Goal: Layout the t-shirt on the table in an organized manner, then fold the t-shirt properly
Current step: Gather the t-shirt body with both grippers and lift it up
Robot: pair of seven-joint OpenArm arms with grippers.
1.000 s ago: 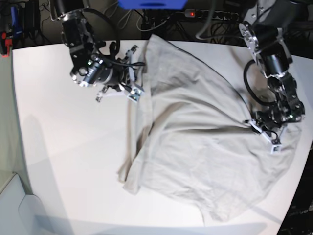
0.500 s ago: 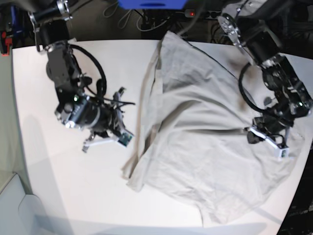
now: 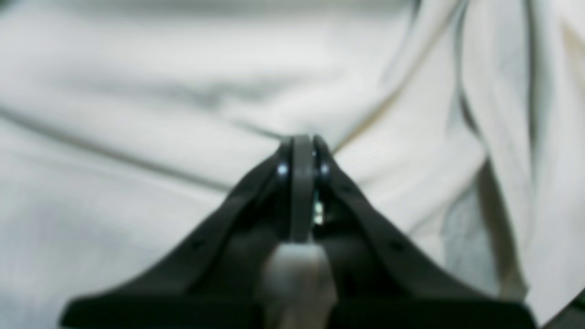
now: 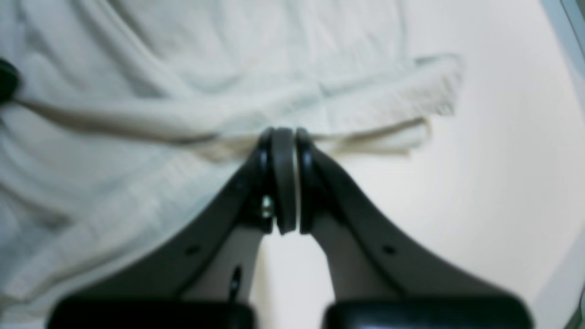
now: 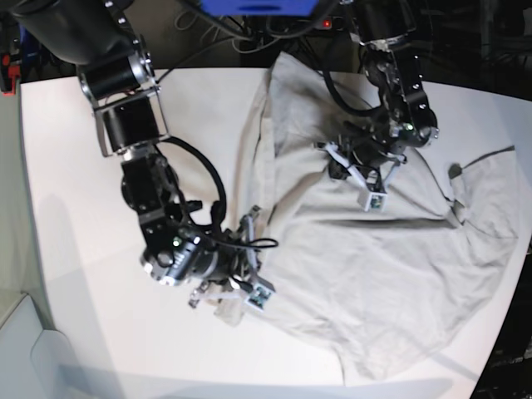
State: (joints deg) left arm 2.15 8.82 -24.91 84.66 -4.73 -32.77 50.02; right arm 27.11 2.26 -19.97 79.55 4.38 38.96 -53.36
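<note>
Both arms have swung inward: right gripper [image 4: 283, 137] hovers empty above the t-shirt [image 5: 366, 249] hem, left gripper [image 3: 301, 146] moves empty over mid-cloth; spreading unfinished, folding unstarted.

A close, blurry look down past the right gripper [image 4: 284, 151], whose two dark jaws are pressed together with no gap between them. The tips hover above a folded, hemmed edge of the t-shirt [image 4: 137, 91], pale grey-beige and wrinkled, which fills the left and upper parts. Bare white table [image 4: 480, 183] fills the right side.
</note>
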